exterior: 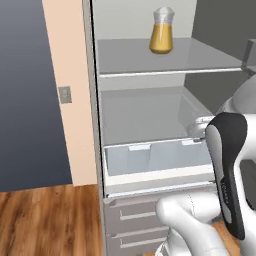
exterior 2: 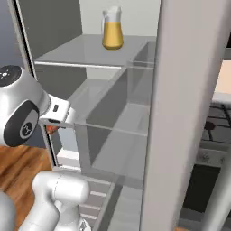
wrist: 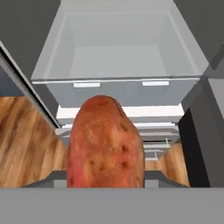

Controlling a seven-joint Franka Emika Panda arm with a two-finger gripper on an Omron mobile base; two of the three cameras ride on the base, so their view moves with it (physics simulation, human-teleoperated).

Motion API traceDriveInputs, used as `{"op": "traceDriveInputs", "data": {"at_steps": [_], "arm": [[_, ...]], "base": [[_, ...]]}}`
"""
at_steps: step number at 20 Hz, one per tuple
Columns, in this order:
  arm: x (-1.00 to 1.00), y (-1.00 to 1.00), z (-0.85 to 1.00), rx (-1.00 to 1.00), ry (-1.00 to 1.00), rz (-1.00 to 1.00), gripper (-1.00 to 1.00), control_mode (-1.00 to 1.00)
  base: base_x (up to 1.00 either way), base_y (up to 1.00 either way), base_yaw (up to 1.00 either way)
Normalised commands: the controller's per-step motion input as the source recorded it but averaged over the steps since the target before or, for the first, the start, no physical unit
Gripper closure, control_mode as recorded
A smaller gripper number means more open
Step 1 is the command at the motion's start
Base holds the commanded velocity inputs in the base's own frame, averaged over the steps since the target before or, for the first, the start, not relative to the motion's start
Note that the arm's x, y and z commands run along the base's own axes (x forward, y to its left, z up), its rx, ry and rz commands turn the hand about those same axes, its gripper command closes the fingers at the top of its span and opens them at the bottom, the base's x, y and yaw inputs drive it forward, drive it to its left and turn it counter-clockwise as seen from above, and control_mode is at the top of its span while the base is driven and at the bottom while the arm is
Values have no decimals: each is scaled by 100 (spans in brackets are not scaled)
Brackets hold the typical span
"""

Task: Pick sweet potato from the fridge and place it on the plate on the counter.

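so starting on the far left in the left base view: flat dark blue-grey wall, then a peach-coloured panel with a little grey switch plate on it, and glossy wood plank floor underneath, warm brown with visible grain.

next over is the fridge, tall and grey, standing open. the upper shelf is a smooth pale grey slab, and a glass jug sits upright on it, bulbous at the bottom, narrow neck, filled with orange juice. the shelf below it looks bare. under that are the translucent bluish crisper drawers, boxy with little handle strips, and then plain grey drawers with bar handles.

the robot arm comes up on the right of that view, rounded white shells with a glossy black band. in the right base view the wrist sits by the fridge's left edge, at about the middle shelf's height, and a sliver of orange-red pokes out just under it.

that sliver is the sweet potato. in the hand view it's big and close, oblong, tapering to a rounded tip, rough reddish-orange skin with small dark pits. the end effector is closed down on it, jaws pressed to either side, so it's held in the air in front of the crisper drawers and above the lower drawers, touching no shelf.
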Motion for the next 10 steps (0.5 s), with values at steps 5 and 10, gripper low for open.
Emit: {"op": "traceDriveInputs", "data": {"at_steps": [5,10], "arm": [[0,0,0,0,0,0,100,100],[0,0,0,0,0,0,100,100]], "base": [[-9,84,55],[0,56,86]]}}
